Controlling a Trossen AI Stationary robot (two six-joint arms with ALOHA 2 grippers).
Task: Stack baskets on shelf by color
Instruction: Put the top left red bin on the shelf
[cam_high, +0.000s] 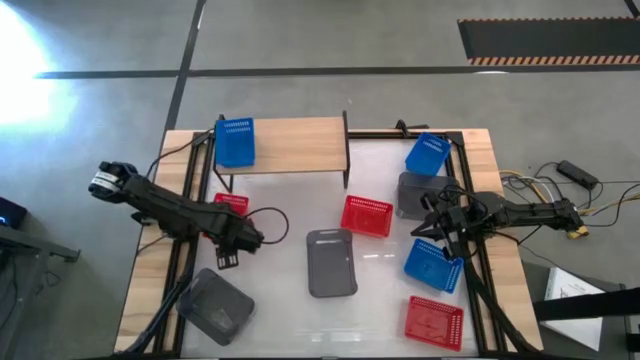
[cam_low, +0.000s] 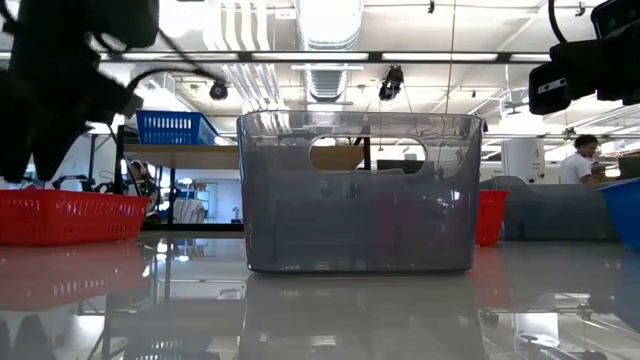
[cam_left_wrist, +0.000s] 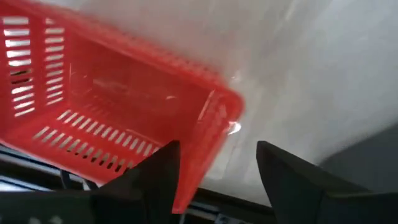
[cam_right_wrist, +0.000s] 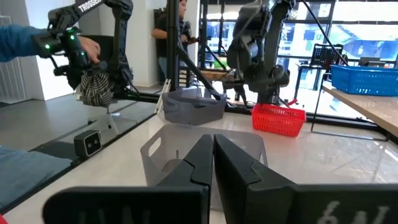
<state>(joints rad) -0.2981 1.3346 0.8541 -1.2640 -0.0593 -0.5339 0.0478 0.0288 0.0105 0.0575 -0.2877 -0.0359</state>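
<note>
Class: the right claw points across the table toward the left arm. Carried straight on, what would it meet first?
Probably the grey basket mid-table, directly beyond the shut right claw; depth is hard to judge.

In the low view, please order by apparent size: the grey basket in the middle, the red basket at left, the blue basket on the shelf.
1. grey basket, nearest the camera, so only apparently largest.
2. red basket, cut by the picture edge.
3. blue basket on the shelf.
</note>
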